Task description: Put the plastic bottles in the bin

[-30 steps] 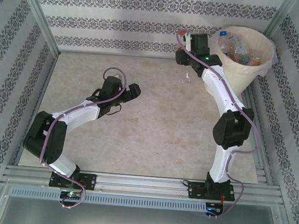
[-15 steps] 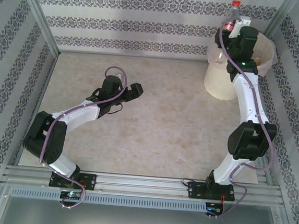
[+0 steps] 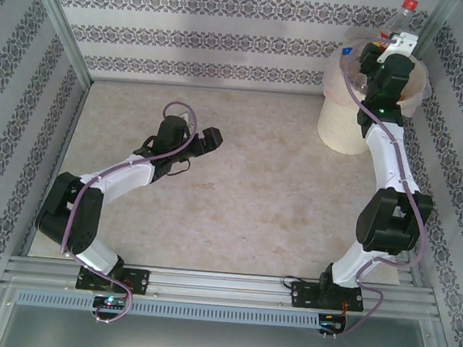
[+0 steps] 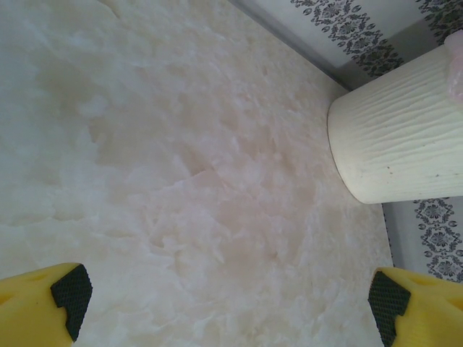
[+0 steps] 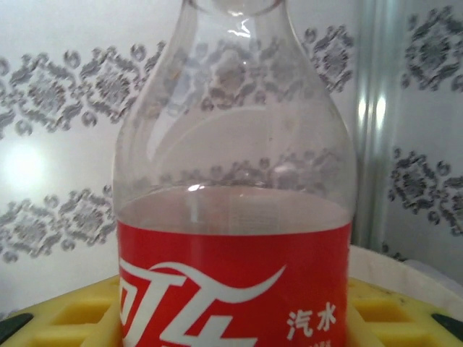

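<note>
There, the right gripper [image 3: 394, 51] was closed partway around a clear plastic bottle [image 3: 402, 24]. It clamped the lower body between yellow fingers [image 5: 65, 322], and the red cap [image 3: 409, 4] pointed up against the patterned wall [image 3: 228, 27]. Seen from the right wrist, the bottle stood upright with its red label [image 5: 231, 289] facing the camera. From above, gripper and bottle sat over the cream-white bin [image 3: 333, 130], which stood in the far right corner of the table [image 3: 253, 200]. The left gripper [image 3: 208, 140] hung above the bare tabletop, well apart from the bin, its jaws spread wide and empty.
</note>
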### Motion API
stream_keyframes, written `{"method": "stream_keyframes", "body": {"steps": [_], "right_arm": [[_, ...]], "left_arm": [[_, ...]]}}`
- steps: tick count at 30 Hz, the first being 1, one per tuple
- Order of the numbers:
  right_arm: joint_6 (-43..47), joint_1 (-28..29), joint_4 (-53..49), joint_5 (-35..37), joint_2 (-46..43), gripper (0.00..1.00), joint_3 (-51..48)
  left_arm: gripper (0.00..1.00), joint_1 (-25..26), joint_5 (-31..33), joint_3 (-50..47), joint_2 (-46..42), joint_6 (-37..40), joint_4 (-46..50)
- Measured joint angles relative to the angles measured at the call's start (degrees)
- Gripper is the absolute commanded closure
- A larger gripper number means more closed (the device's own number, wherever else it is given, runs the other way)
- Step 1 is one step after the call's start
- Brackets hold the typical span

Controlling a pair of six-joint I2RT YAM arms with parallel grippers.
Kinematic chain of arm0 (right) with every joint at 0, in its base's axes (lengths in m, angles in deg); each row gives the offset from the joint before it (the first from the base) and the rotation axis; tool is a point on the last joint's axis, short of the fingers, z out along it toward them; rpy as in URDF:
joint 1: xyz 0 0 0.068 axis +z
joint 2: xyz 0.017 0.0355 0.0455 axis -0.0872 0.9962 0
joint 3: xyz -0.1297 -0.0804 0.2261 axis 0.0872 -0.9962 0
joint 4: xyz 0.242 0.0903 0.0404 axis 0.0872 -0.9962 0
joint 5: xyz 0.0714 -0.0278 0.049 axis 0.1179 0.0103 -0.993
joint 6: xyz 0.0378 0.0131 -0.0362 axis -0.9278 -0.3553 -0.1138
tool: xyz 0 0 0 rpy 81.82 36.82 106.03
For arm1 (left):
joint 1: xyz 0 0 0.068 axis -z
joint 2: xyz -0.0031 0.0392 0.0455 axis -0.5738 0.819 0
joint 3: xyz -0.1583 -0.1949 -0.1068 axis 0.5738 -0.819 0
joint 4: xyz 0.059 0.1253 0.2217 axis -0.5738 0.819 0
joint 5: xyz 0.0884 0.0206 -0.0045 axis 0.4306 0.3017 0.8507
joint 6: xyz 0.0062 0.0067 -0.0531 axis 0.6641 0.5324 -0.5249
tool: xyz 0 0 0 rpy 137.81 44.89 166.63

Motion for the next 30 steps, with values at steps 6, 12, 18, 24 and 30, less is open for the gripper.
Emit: {"method": "stream_keyframes", "body": {"steps": [6, 12, 18, 24, 30], "right_arm": [[2.2, -3.1, -0.3, 2.7, 1.3, 0.57, -0.3], [9.4, -5.7, -4.6, 2.7, 6.8, 0.54, 2.9], [18.0, -5.5, -14.0, 3.6, 13.3, 0.44, 14.8], [20.1, -5.5, -26.4, 4.0, 18.4, 0.2, 23.4], [16.7, -5.0, -32.4, 2.4, 18.1, 0.13, 25.0]], "left_arm": [[0.0, 0.0, 0.0, 0.6, 0.1, 0.0, 0.0], [0.0, 0.0, 0.0, 0.6, 0.4, 0.0, 0.0], [0.0, 0.0, 0.0, 0.7, 1.2, 0.0, 0.0], [0.0, 0.0, 0.0, 1.0, 2.1, 0.0, 0.0], [0.0, 0.0, 0.0, 1.3, 2.3, 0.0, 0.0]]}}
